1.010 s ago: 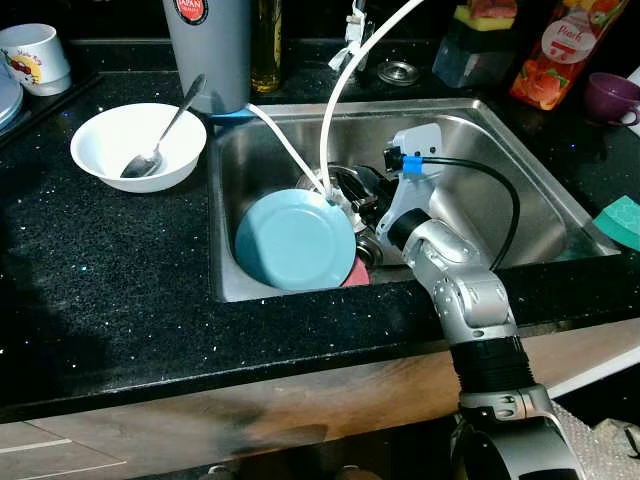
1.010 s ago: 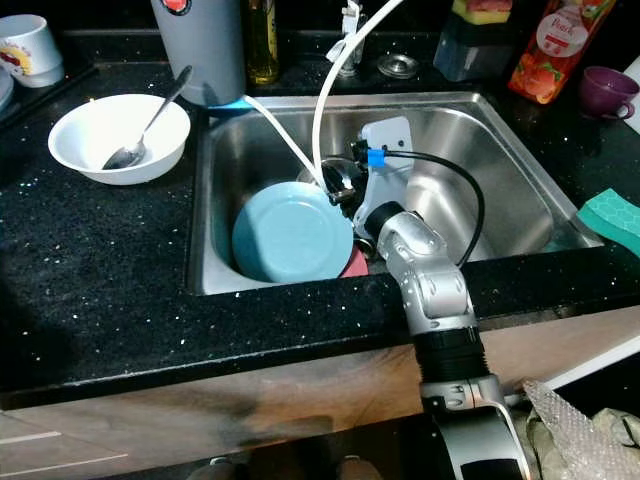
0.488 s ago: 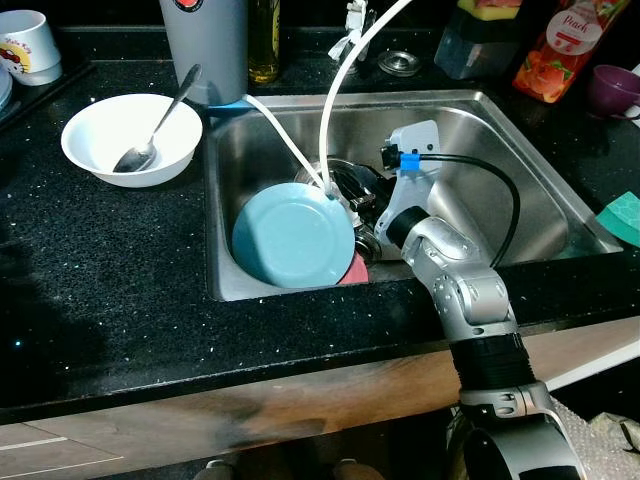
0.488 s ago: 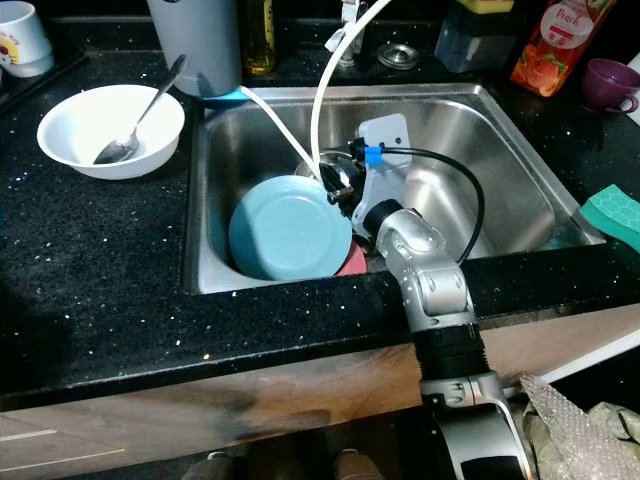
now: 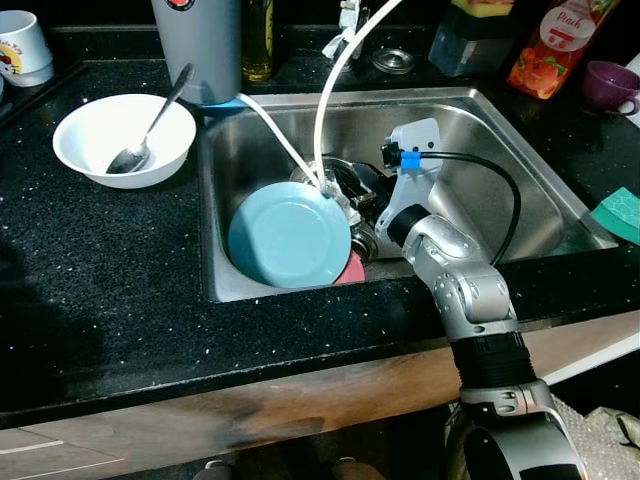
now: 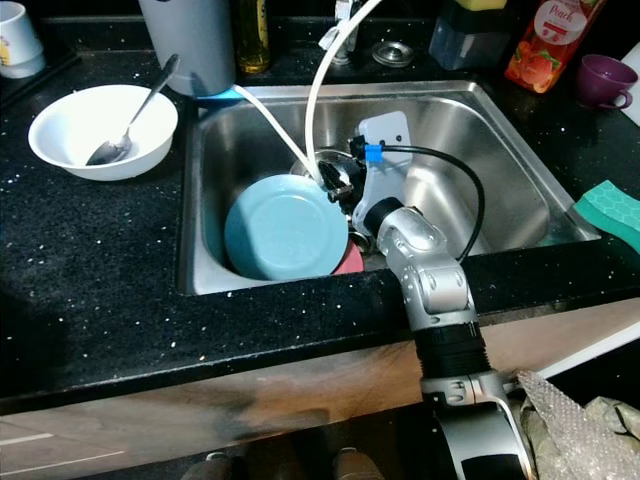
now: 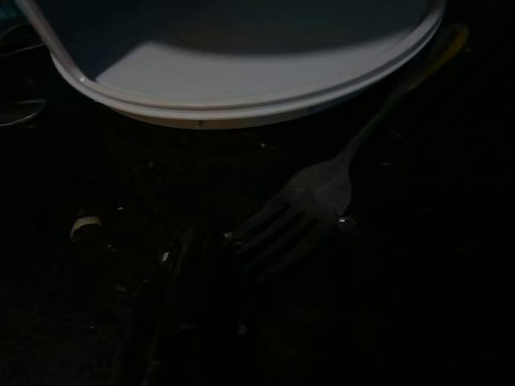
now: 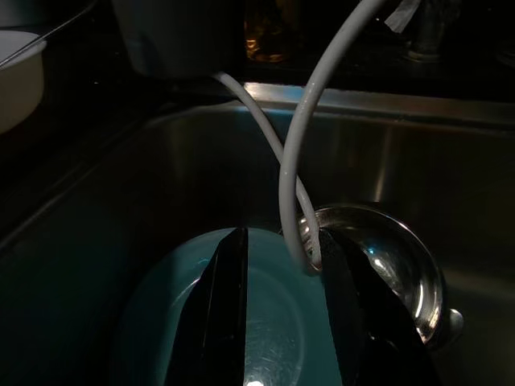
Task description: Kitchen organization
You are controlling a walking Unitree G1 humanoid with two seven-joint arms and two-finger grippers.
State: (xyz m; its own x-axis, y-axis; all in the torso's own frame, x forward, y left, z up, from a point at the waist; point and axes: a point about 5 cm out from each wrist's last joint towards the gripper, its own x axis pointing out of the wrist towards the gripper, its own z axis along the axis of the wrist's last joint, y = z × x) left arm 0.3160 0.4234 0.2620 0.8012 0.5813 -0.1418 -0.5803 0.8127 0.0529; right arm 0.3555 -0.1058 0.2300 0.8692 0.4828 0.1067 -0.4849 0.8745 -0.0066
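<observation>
The right tool (image 8: 282, 322), fingers parted and gripping nothing, hangs over the light-blue plate (image 5: 288, 235), which leans in the steel sink (image 5: 480, 140), ready for lifting. At the plate's 10 o'clock, a white bowl (image 5: 95, 135) holding a spoon (image 5: 150, 125) sits on the speckled black worktop (image 5: 110, 270). The left tool's state cannot be told.

Black counter (image 5: 120, 270) (speckled) bears white bowl (image 5: 124, 138), sponge (image 5: 622, 214).

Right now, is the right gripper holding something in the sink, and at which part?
Nothing is held. The right gripper is open, its fingers over the blue plate in the sink.
</observation>
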